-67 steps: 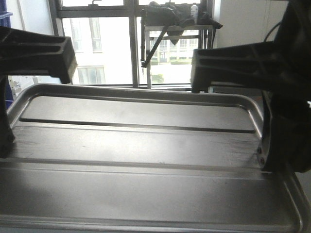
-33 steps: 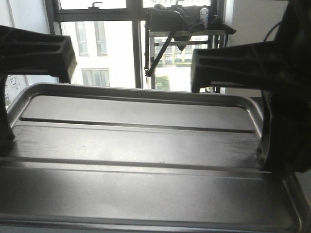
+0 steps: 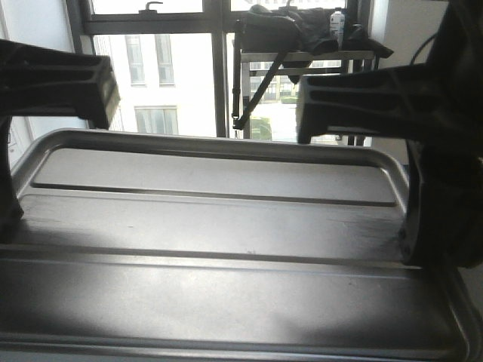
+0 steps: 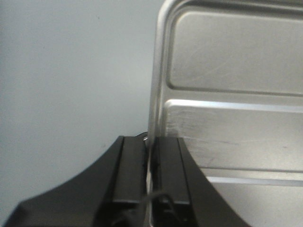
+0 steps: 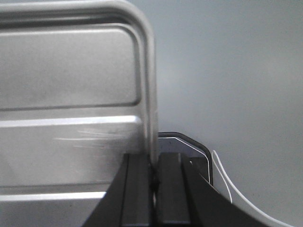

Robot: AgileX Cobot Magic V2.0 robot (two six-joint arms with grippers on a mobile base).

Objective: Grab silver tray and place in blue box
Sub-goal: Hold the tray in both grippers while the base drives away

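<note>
The silver tray (image 3: 226, 219) is held raised between both arms, filling the front view before a window (image 3: 173, 68); the left gripper (image 4: 150, 156) is clamped tight on its left rim, the right gripper (image 5: 154, 165) likewise on its right rim. The blue box is not in view; the step in hand is judged to be carriage toward it, which calls for both arms travelling in unison at constant spacing, lest either thin-edge grip twist or slip.

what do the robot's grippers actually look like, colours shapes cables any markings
Both are matte black. The left gripper has two flat, straight-sided fingers that widen into a curved black body, with a thin wire looping at their base. The right gripper is built the same, with a white cable curving beside it. No markings show.
</note>
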